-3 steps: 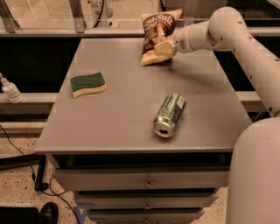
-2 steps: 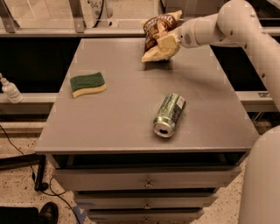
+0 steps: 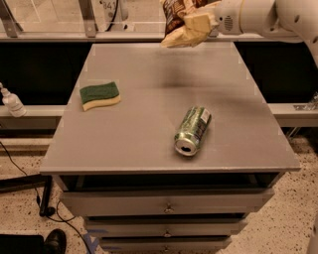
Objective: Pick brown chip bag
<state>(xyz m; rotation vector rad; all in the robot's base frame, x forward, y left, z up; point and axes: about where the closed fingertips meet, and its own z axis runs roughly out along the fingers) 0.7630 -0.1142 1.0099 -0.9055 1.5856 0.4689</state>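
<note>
My claw (image 3: 198, 26) is clenched on the brown chip bag (image 3: 175, 14), holding it in the air above the far edge of the bench (image 3: 149, 144). The bag is crinkled, dark brown, with pale print.

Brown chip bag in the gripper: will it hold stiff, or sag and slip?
Probably light: the gripper holds the brown chip bag clear of the table by its right side. Likely floppy: its tan lower end droops, crumpled. The wrinkled foil may slip, so move gently.
</note>
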